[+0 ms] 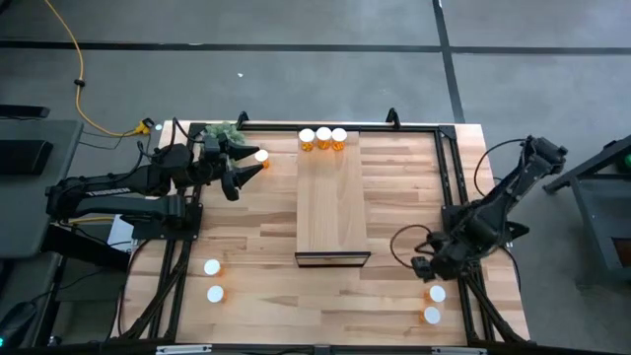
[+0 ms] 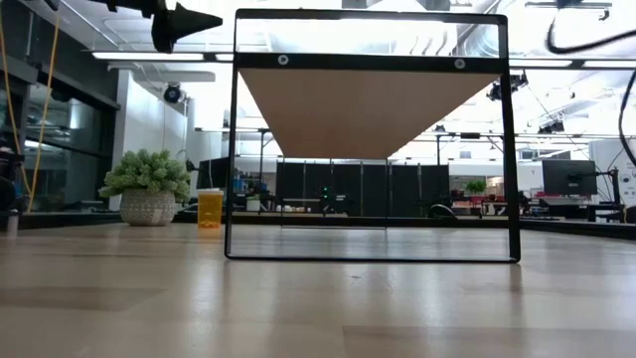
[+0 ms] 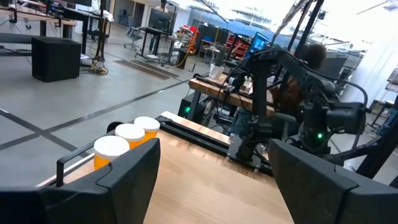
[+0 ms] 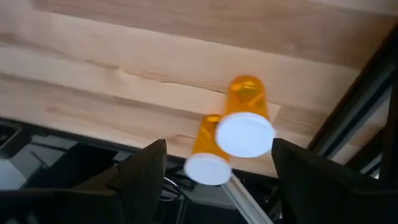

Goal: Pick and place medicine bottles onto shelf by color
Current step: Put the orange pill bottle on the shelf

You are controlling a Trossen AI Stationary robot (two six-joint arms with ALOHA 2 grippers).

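Observation:
The pale wooden shelf [image 1: 332,197] runs down the table's middle, with three orange white-capped medicine bottles [image 1: 323,138] standing on its far end. They also show in the left wrist view as bottles [image 3: 127,140]. One bottle [image 1: 261,156] stands on the table at the far left. Beside it my left gripper [image 1: 240,173] hovers open and level, holding nothing. Two bottles [image 1: 213,280] stand near left, and two bottles [image 1: 434,304] stand near right. My right gripper [image 4: 217,168] is open and tilted down over that right pair [image 4: 242,127], above them and apart.
A green bushy plant [image 1: 223,131] in a pot sits at the far left corner, beside the lone bottle [image 2: 210,208]. Dark metal rails [image 1: 452,187] run along the table's sides. The shelf's dark end frame [image 2: 373,254] stands on the tabletop.

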